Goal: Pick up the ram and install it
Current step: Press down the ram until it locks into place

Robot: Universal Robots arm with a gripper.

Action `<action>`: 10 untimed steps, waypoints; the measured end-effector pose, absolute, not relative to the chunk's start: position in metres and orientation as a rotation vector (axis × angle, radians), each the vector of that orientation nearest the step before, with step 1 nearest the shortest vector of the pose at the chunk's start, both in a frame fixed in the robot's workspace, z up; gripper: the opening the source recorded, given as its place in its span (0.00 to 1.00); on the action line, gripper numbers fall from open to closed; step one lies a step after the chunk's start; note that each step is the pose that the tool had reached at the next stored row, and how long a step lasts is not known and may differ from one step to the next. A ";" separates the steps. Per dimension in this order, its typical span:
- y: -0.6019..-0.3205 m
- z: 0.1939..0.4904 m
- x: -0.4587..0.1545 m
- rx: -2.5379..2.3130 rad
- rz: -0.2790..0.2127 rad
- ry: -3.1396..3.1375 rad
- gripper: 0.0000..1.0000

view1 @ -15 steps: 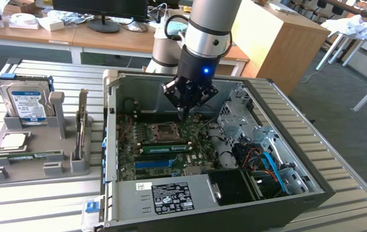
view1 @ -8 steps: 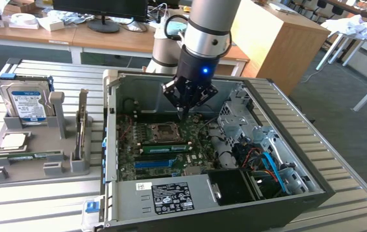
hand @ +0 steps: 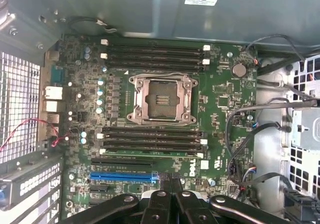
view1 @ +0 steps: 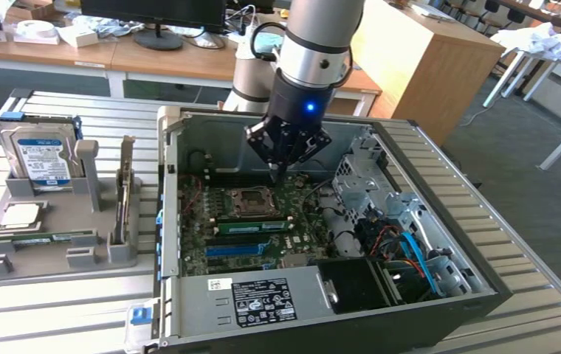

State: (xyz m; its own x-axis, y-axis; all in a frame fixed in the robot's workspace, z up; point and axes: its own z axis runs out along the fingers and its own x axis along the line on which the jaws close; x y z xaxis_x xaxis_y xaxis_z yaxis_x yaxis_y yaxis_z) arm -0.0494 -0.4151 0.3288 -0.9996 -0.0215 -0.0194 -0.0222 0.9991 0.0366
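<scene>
The pincer hangs inside the open computer case, its fingers pressed together and gripping nothing, well above the motherboard near the empty processor socket. In the wrist view the closed fingertips sit at the board's edge beside the blue expansion slot, with the socket open and bare at the board's centre and rows of dark memory slots on either side of it.

The case lies on its side on the slatted metal desk, taking up the middle and the side toward the exterior view's right. A grey holder tray rests on the desk toward the exterior view's left edge, well apart from the pincer. The ram lies flat in a slot along the tray's lower part, a thin green stick. Just above it in the tray sits the square silver processor, and behind that the hard drive stands upright with its blue label facing out. A narrow card stands on edge at the tray's side nearest the case.
</scene>
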 end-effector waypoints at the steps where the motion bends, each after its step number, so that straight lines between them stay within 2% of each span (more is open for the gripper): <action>1: -0.415 0.329 -0.050 -0.031 0.057 3.122 0.10; 10: -0.413 0.329 -0.050 -0.029 0.056 3.120 0.10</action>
